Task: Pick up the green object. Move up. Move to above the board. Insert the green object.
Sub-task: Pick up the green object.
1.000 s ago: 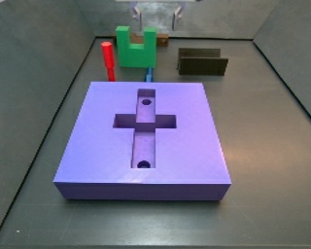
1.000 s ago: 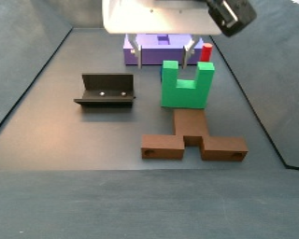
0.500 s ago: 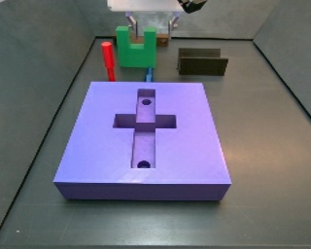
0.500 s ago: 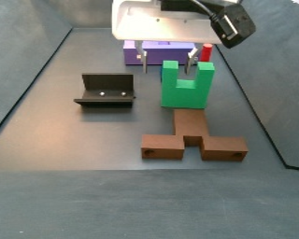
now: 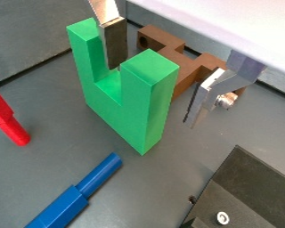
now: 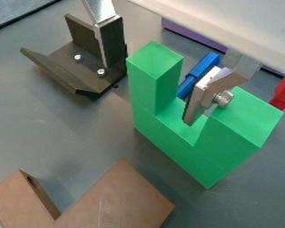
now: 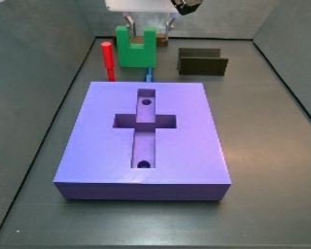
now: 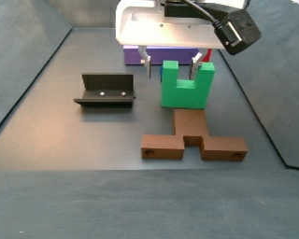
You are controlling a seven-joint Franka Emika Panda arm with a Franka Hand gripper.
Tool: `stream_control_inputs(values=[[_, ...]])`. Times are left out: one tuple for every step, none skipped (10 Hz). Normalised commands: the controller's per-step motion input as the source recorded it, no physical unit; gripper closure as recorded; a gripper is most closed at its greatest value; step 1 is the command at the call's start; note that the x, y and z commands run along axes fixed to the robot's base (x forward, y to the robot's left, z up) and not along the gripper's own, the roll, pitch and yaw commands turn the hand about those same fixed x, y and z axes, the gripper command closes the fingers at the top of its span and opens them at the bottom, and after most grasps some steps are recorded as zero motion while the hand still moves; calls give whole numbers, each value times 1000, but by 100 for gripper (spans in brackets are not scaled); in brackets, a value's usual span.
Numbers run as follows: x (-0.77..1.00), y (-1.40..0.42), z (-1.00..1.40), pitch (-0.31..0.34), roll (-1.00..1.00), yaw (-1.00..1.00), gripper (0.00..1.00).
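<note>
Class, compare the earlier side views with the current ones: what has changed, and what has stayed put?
The gripper has come down over the green object, its fingers still open on either side of one prong, nothing grasped. The green object, board, red peg and fixture have not moved.

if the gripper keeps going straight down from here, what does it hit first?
Likely the green object: the gripper is open with its fingers on either side of one prong, one seemingly over the notch. Past that, the floor. Depth is unclear.
</note>
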Motion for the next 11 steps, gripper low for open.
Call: stream_control_inputs(values=[[49,0,-217,-1,-26,-40,0],[200,0,-143,0,-23,-63,0],[211,0,-134,0,-23,-91,0],[154,0,-163,0,0,-106,0],[157,0,-171,0,0,-109,0],[140,0,-114,0,-4,-100,0],[14,-6,-34,0,-17,-89,0],[0,-29,-23,0,-3,-66,0],[0,-43,-29,0,-4,-83,0],[0,-34,-46,0,0,-86,0],[0,0,-20,0,0,-40,0]])
